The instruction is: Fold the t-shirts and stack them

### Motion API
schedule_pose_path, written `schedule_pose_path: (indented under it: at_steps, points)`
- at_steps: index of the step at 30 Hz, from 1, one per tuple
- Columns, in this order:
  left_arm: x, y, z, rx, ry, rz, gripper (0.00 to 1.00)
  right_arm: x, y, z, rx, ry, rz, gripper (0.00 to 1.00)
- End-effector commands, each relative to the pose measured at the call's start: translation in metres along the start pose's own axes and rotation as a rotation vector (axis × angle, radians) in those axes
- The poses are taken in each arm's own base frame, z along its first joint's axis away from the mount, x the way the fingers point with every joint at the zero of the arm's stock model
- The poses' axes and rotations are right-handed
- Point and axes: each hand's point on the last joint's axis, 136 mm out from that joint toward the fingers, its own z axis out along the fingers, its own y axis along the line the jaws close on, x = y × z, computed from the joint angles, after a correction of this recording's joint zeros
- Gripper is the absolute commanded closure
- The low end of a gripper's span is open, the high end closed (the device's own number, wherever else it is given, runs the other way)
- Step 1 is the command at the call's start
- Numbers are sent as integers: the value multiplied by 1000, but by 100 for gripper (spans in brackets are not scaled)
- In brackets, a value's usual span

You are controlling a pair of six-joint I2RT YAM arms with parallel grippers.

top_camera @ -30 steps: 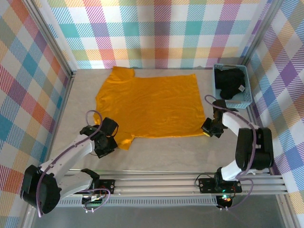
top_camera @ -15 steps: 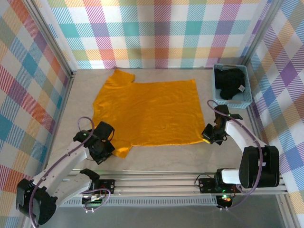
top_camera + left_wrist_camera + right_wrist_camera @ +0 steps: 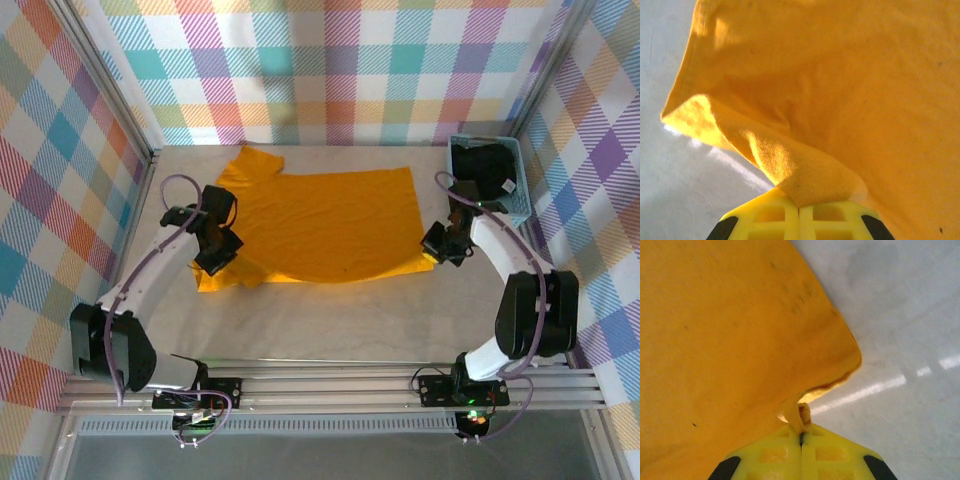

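Hem carried rearward, the orange t-shirt point(image 3: 320, 215) is clenched by left hand point(image 3: 799, 209) and right hand point(image 3: 801, 439).

Mustard-orange t-shirt point(image 3: 320, 215) is lying spread flat mid-table point(image 3: 330, 320), one sleeve pointing far-left, both near corners being pinched up off the surface. Black t-shirt point(image 3: 480, 172) is sitting crumpled in light-blue basket point(image 3: 497, 218) far right w/ white tag showing.
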Motion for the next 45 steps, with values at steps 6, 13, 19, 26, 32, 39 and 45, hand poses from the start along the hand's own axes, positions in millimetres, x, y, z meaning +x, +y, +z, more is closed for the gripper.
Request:
schedule_pose_path:
  at_steps: [6,13,19,26,32,39,45]
  points:
    - [-47,-33,16,20,-39,87,100,-32,16,13,32,-9,27,100]
    - [-67,-34,26,-14,-61,99,100,-48,25,21,41,-7,33,100]
    - [-78,-37,31,-21,-69,115,100,-56,29,30,46,1,33,100]
    - [-89,-40,35,-38,-83,114,100,-67,35,34,48,-2,30,100]
    - [-92,-43,42,-41,-78,104,100,-74,40,41,50,5,26,100]
    - [-102,-52,54,-30,-84,101,100,-79,44,50,46,19,17,88]
    - [-95,-45,35,-12,-89,88,48,-75,55,20,31,-68,-97,54]
